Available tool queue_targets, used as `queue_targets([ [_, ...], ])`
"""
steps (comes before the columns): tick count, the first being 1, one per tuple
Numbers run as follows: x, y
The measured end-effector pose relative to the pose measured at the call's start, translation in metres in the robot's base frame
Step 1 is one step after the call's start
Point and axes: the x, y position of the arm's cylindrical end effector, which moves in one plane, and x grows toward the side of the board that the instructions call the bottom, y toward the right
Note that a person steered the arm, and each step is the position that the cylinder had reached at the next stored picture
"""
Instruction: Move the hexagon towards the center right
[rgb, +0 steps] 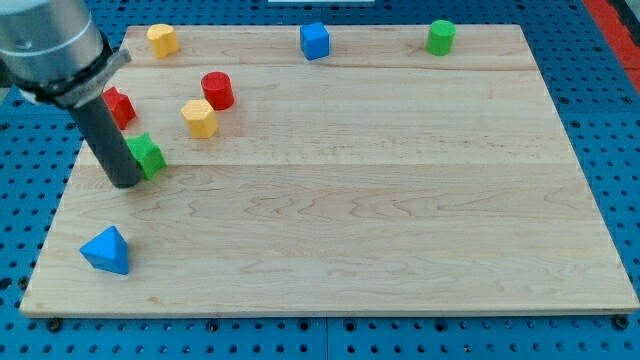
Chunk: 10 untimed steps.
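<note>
Altogether two red blocks, two yellow, two green, two blue, no claw, my tip beside green

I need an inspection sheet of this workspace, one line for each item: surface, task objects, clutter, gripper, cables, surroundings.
Surface: wooden board, pale, lying flat.
Job's things: yellow hexagon in the upper left area; a second yellow block at the top left corner, shape unclear.
Clutter: red cylinder, red block partly behind the rod, green block, blue cube, green cylinder, blue pyramid-like block.
Gripper: none; my tip is at the view's left, touching or nearly touching the green block, below and left of the yellow hexagon.
Cables: nothing seen.
Surroundings: blue perforated panel around the board.
</note>
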Motion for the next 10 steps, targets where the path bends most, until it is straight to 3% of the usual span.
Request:
queue_targets([
  [1,-0.003,-0.016],
  [2,-0.025,-0.080],
  [7,-0.051,-0.079],
  [9,-0.076,-0.065],
  [10,-0.088,-0.029],
])
